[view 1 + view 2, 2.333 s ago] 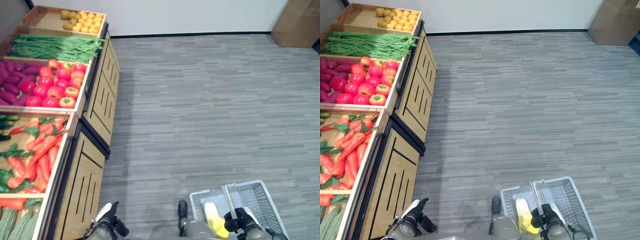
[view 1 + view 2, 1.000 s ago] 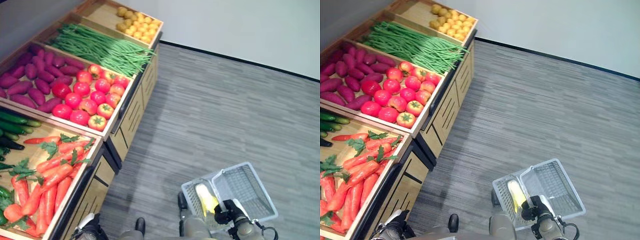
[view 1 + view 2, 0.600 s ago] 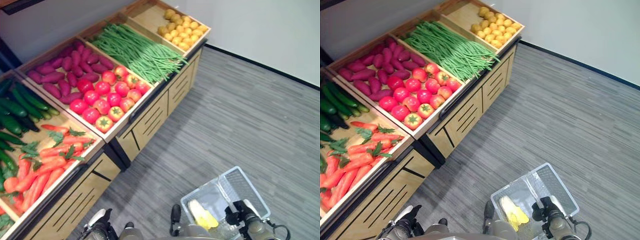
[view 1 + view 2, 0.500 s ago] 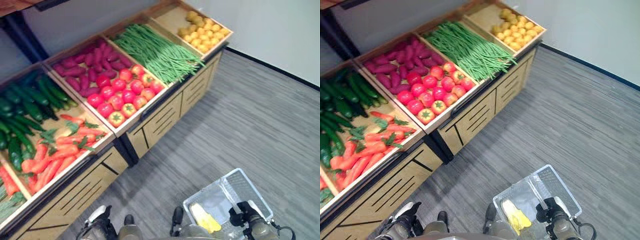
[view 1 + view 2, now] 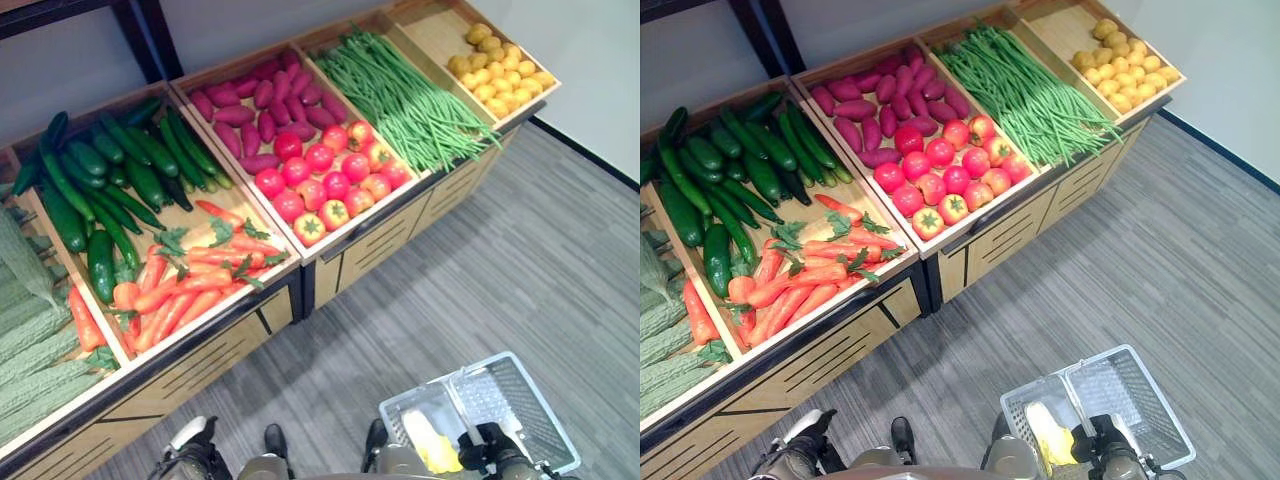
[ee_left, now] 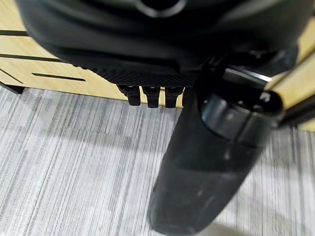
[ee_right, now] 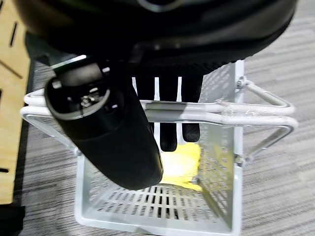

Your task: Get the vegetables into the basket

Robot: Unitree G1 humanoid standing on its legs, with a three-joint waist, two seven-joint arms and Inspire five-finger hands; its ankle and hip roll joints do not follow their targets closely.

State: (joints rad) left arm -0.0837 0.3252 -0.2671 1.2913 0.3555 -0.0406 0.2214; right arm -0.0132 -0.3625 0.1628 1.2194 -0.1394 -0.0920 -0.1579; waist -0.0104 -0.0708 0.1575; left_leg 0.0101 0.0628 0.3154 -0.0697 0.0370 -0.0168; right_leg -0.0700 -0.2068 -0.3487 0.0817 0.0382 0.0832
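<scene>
Eye views: wooden produce stand (image 5: 330, 262) far left, orange carrots (image 5: 190, 275) nearest. White wire basket (image 5: 1140, 395) near right, holding one yellow item (image 5: 1045, 425).

Left wrist: left hand (image 6: 152, 96) open, empty (keep it open for reaching).

Right wrist: right hand (image 7: 167, 115) hooked round basket handle (image 7: 256, 110); keep basket level.

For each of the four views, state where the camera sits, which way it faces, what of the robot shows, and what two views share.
Left eye view: on the head, looking down at the produce stand; left hand low.
Right eye view: beside it, same scene, shifted; shares the white basket.
Left wrist view: on the left wrist, facing the stand's wooden front and grey floor.
Right wrist view: on the right wrist, facing the basket's handle, right hand curled round it, a yellow vegetable inside.
</scene>
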